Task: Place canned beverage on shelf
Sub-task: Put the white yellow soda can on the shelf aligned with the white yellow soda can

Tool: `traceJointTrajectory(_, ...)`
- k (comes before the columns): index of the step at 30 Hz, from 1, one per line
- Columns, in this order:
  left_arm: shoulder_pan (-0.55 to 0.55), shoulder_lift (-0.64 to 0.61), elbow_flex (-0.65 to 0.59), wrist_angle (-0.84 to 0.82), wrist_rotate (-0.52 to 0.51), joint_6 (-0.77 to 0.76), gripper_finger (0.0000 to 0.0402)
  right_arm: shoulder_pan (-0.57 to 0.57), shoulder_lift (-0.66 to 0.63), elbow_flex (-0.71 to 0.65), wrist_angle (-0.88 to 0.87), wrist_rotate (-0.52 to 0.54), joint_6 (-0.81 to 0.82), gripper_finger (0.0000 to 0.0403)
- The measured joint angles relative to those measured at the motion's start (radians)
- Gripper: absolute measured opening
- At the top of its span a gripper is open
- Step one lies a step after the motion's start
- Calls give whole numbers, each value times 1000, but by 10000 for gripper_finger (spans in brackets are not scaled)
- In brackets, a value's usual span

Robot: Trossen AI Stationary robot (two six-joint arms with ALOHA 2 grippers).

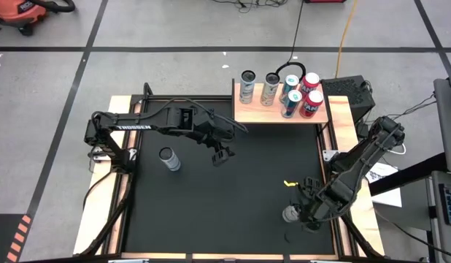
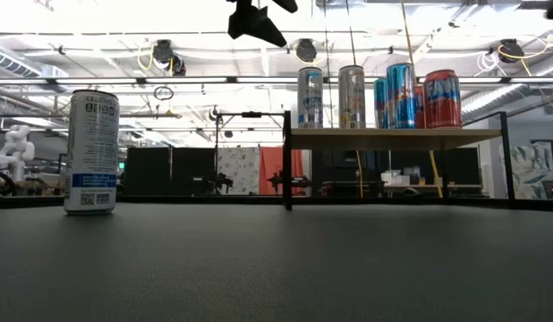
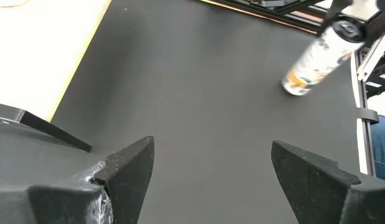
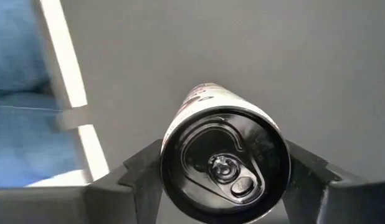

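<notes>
Can (image 4: 225, 158) stands upright, long axis vertical, lid up, between right end effector (image 1: 301, 212) fingers; they grip it.

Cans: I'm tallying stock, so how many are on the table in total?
8. Six stand on the shelf: two silver cans, two blue cans, two red cans. One white can stands on the mat. One can sits between the right end effector's fingers.
</notes>
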Motion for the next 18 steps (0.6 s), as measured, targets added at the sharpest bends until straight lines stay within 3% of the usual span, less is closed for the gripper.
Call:
traceJointTrajectory(9,0,0,0,0,0,-2,322,-134,-14,134,-214,61,-262,222)
traceJointTrajectory(18,0,0,0,0,0,-4,322,-355,-15,276,-244,121,-609,222)
